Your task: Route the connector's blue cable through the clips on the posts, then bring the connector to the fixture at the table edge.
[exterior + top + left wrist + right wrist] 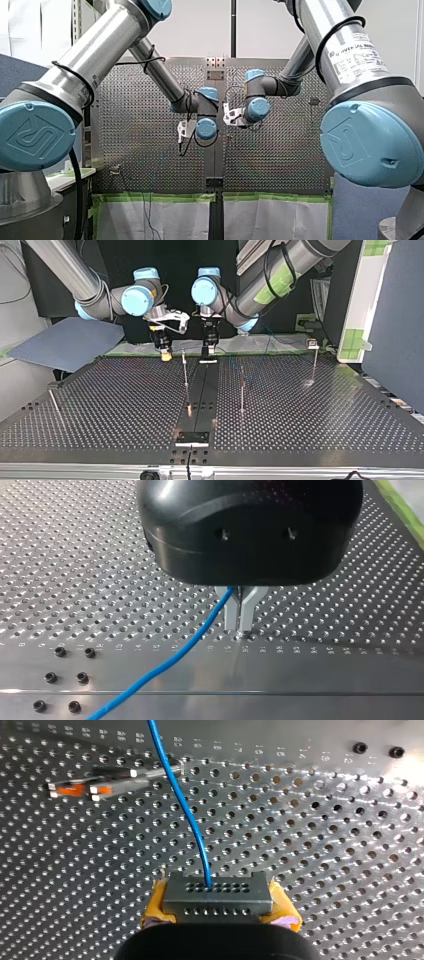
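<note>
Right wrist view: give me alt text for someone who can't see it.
My right gripper clamps a grey connector between yellow pads; its blue cable runs ahead over the perforated table, past a post with an orange-marked clip.

only legible bit: white sticker (356, 54) on my right arm (316, 17), upper right of the front view, reads "universal rob...", rest too tiny.

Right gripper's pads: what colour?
Yellow. The pads sit on either side of the grey connector. The right wrist view shows them best.
</note>
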You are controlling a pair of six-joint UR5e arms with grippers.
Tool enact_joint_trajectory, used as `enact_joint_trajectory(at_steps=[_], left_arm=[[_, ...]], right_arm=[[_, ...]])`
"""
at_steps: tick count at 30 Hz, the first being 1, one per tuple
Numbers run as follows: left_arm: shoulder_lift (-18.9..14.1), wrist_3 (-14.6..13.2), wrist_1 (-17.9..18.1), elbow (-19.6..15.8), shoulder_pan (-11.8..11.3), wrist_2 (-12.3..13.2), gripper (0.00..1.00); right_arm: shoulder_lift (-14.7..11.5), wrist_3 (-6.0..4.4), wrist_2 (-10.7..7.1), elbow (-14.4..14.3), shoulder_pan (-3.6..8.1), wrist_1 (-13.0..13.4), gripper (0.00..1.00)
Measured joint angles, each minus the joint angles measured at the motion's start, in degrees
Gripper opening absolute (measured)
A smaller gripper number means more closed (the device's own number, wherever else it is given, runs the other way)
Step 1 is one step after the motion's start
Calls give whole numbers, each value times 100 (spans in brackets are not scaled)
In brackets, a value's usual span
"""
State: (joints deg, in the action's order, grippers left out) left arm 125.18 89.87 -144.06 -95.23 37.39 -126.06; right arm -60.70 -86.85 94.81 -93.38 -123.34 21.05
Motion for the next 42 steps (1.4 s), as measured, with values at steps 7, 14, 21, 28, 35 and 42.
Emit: enact_joint_trajectory(at_steps=[7, 14, 21, 28, 35, 42], left_arm=[[51, 10, 55, -95, 5, 23, 0], [319, 34, 117, -106, 36, 73, 0], [475, 74, 175, -107, 74, 91, 0], [480, 89, 208, -101, 84, 95, 0], [482, 69, 213, -34, 86, 102, 0], [483, 36, 204, 79, 86, 112, 0]], right_arm=[[-18, -67, 2, -222, -18, 67, 0], [-18, -89, -5, -353, 0, 151, 0], [-12, -102, -20, -484, 47, 336, 0], [-7, -106, -18, -537, 81, 401, 0], [-1, -156, -15, -694, 175, 633, 0], [11, -175, -15, -725, 290, 730, 0]])
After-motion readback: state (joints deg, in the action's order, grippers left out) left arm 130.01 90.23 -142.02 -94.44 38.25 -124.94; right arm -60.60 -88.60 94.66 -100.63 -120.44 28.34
